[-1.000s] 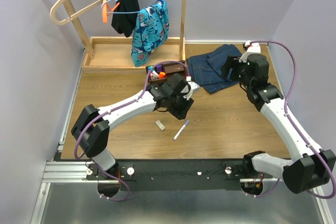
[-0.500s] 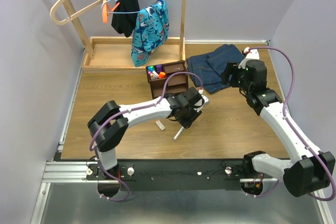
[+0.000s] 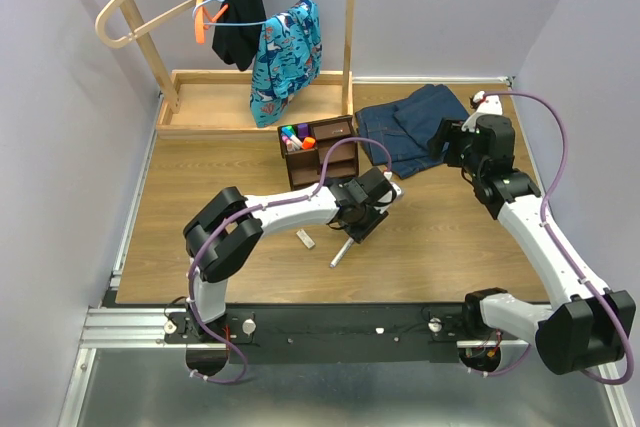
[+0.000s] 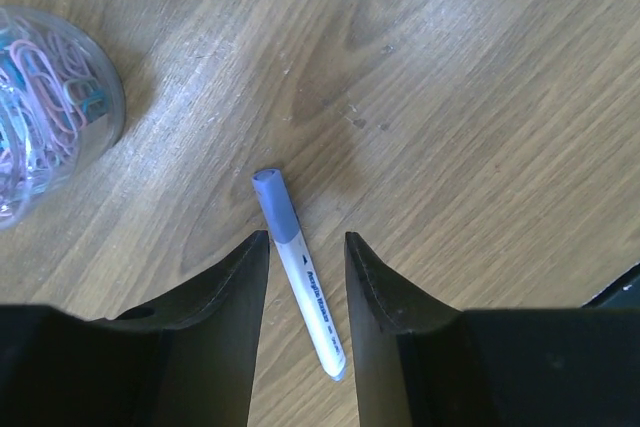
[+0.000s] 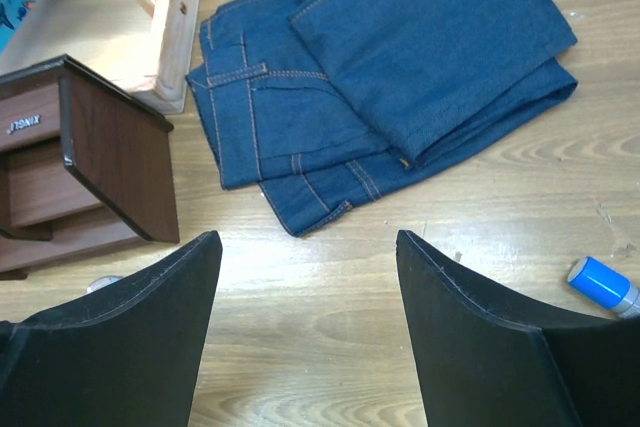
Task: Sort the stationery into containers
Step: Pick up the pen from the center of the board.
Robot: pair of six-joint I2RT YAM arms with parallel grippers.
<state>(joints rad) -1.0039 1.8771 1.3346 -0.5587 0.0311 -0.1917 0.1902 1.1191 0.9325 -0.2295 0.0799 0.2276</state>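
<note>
The brown wood-grain worktop (image 3: 200,197) carries everything. My right end effector (image 5: 308,239) hangs spread wide and empty above the folded blue denim jeans (image 5: 400,67). The small dark brown wooden organiser (image 3: 322,152) stands upper centre in the top view. A clear round tub of paper clips (image 4: 45,107) fills the left wrist view's upper left. Lower centre, my left end effector (image 4: 306,237) straddles the thin white pen with a grey-blue cap (image 4: 305,287), jaws apart, not gripping. It looks light, stiff, likely to roll; I'd pinch mid-barrel.
</note>
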